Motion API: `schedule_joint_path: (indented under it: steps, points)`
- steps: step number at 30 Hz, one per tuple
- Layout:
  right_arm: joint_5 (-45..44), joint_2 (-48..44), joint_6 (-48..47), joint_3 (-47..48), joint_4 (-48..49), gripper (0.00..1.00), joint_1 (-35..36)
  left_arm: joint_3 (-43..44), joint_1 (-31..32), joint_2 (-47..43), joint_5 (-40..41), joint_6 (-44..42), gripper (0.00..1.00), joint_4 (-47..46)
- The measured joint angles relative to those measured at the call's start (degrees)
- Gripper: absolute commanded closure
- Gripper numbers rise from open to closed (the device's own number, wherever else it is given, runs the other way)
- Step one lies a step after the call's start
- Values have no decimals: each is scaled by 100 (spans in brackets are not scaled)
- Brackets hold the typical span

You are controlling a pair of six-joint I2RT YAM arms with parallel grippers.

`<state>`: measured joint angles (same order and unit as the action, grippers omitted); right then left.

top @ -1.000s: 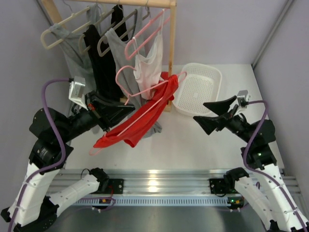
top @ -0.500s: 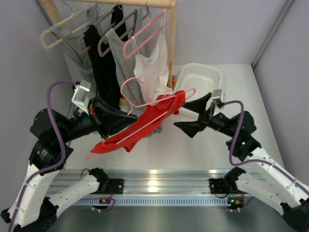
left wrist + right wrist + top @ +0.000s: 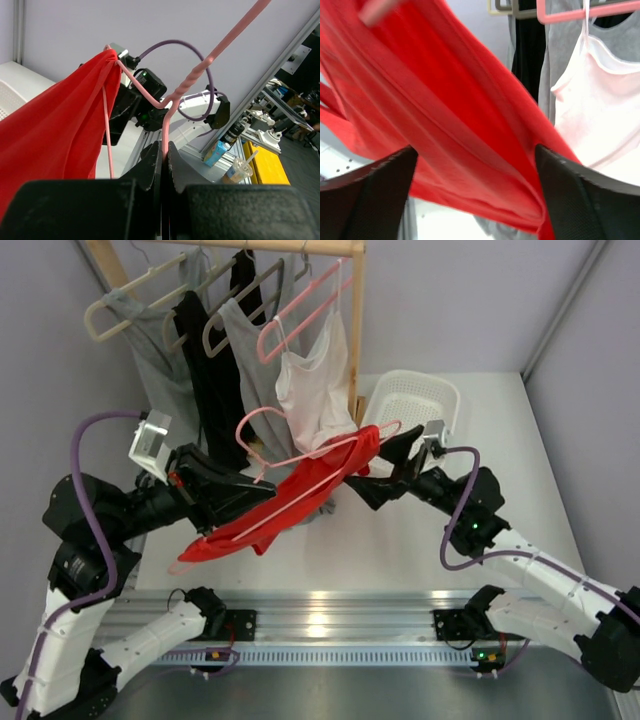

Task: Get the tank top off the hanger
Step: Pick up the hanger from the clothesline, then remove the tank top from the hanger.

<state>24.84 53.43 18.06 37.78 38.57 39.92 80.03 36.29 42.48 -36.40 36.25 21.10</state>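
1. Where the left fingers (image 3: 161,167) meet, they are pressed tight together on the twisted neck of the pink hanger (image 3: 165,125), just under its hook. Seen from above, that same grip (image 3: 268,492) sits near the middle of the hanger (image 3: 262,422), under the hook.
2. Over on the other side, the right fingers (image 3: 380,472) stand spread wide at the raised end of the hanger. From the wrist view, red cloth fills the whole gap between them, but they are not pinched on it. I cannot tell whether either one touches the fabric.
3. On the hanger is the red tank top (image 3: 300,490), draped along its slanted bar and held up in the air over the bench (image 3: 400,540). Its low end points toward the left arm, and its high end lies by the right fingers. Up close its folds run in long diagonal bands (image 3: 460,100).
4. Behind it stands a wooden rack (image 3: 300,247) with more hangers carrying grey tops (image 3: 245,350), a black top (image 3: 205,370) and a pale pink top (image 3: 315,380). The pale one hangs just behind the held hanger's hook.
5. Beside the rack's post, a white basket (image 3: 425,405) sits on the bench, just past the right fingers.
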Motion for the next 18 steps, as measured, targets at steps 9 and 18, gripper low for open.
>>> schedule_joint_path:
  steps: [9,18]
  points:
    - [387,758,708,-39,1204,100,61,223,0,-140,7,2,100,13]
    - [238,-407,756,-26,538,100,81,-293,0,-256,251,-175,100,-37]
